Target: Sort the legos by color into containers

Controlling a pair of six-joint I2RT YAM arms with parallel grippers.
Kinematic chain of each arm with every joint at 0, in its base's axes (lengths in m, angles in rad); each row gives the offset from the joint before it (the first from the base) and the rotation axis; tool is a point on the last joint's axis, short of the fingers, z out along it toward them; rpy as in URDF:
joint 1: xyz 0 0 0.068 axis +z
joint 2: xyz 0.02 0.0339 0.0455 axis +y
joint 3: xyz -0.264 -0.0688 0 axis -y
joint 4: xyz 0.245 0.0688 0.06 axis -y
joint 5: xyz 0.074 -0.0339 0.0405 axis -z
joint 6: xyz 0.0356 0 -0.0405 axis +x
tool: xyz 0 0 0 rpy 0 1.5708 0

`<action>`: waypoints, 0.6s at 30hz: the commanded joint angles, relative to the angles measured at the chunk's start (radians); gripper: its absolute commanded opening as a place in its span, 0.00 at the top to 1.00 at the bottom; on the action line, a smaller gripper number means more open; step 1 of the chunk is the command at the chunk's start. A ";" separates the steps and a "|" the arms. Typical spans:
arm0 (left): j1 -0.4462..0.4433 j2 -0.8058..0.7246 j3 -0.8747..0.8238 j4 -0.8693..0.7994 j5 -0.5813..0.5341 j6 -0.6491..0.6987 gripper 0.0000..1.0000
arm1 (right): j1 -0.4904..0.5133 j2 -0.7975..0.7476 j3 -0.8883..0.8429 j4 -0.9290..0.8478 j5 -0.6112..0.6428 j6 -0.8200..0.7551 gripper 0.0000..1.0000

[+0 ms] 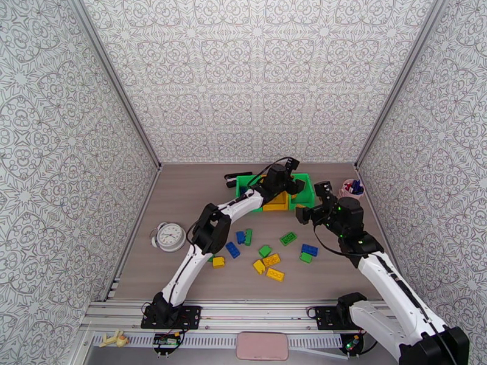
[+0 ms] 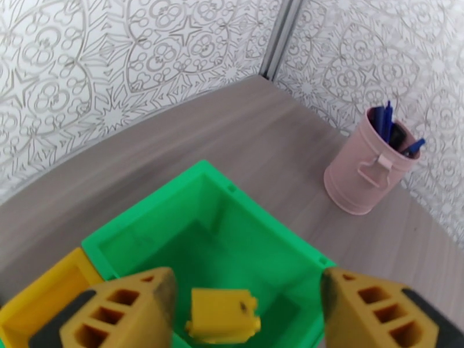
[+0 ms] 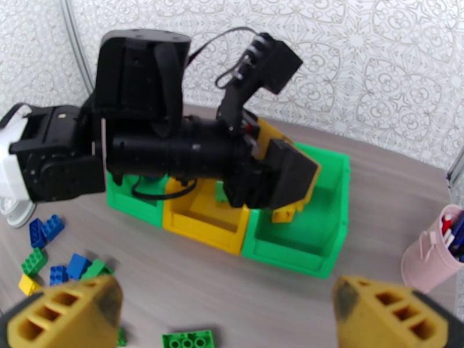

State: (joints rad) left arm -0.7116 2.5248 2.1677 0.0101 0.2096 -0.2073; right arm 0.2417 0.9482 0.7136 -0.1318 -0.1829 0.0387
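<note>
The left claw hung over the row of three bins near the far edge of the desk, its fingers spread wide above the green bin that stood nearest the desk's right edge. A yellow brick sat between the two fingers, apparently touching neither. The left wrist view did not show whether it lay in the bin or hung in the air above it. The right wrist view showed a yellow piece just under the claw and above the bin's floor. The yellow bin stood tight beside that green bin, in the middle of the row. A second green bin flanked the yellow one on the side toward the desk's left edge. The right claw hovered close by, on the near right of the bins, its fingers wide apart and holding nothing. Other loose bricks in blue, green and yellow lay scattered across the middle of the desk, between the bins and the near edge, most of them apart and a few touching. A pink cup with pens stood near the far right corner, and a round clock rested by the left edge.
</note>
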 commanded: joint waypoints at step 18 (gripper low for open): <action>0.027 -0.746 -1.044 0.443 0.025 0.125 0.00 | -0.007 0.079 -0.028 -0.076 0.022 0.035 0.00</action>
State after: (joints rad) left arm -0.6956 1.8370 1.2320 0.3481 0.2161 -0.1329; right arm 0.2417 1.0149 0.7025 -0.1608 -0.1608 0.0807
